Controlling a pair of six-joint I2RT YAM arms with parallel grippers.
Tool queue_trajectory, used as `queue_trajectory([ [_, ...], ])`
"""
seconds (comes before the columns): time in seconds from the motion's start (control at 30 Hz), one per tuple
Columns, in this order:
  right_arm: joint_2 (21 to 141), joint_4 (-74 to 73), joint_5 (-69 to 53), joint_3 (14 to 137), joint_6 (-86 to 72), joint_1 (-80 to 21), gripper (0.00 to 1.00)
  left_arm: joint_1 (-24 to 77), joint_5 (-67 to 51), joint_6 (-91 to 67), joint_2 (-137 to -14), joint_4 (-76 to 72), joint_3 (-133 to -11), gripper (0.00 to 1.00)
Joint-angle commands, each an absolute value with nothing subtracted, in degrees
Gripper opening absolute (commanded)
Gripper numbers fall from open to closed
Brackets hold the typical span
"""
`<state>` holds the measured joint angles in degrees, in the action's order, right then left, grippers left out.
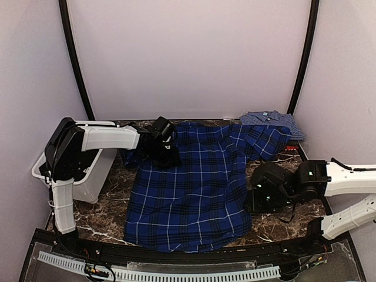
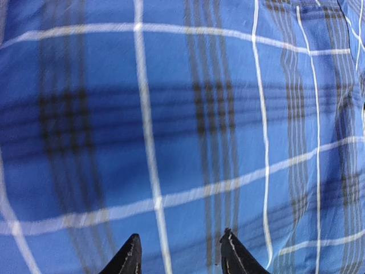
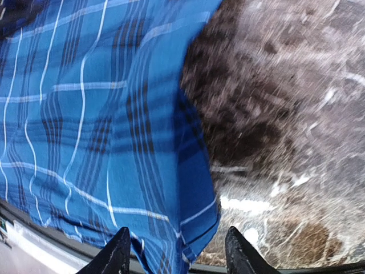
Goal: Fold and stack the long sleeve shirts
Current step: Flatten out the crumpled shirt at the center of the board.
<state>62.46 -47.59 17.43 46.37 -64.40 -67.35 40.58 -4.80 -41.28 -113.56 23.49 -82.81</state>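
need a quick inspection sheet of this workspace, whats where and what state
surface: dark marble tabletop, largely covered by cloth
job's things: deep-blue plaid cloth shirt spread flat in the centre; lighter blue fine-check shirt folded at the far right corner
clutter: white plastic bin at the left side
grippers: left pincer open over the plaid shirt's far left part; right pincer open at its right edge
cables: thin black cable looped beside the right arm
surroundings: pale walls, black curved poles
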Motion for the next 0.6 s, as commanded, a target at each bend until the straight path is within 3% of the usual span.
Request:
queue_trajectory([
  [0.0,61.0,-43.2,10.8,43.2,-62.4,-67.7,0.52,39.8,-8.8,-39.2,-119.3,20.2,-89.0,0.46],
  [0.13,58.1,-41.0,8.7,39.5,-63.4,-67.9,0.50,39.7,-9.1,-39.6,-124.4,18.6,-92.9,0.46],
  [0.37,61.1,-36.2,4.6,38.7,-60.9,-67.8,0.34,37.7,-9.0,-40.7,-131.6,21.1,-99.2,0.46],
  [0.43,63.4,-36.8,4.3,41.1,-58.9,-67.2,0.21,36.6,-9.4,-40.9,-133.0,21.3,-99.9,0.46],
  [0.5,65.2,-38.3,4.6,45.1,-56.8,-66.4,0.02,35.6,-9.4,-41.0,-134.0,21.8,-100.6,0.45],
  [0.57,66.5,-39.0,3.9,50.4,-55.0,-65.8,0.00,34.5,-9.7,-40.6,-134.9,22.4,-101.3,0.45],
])
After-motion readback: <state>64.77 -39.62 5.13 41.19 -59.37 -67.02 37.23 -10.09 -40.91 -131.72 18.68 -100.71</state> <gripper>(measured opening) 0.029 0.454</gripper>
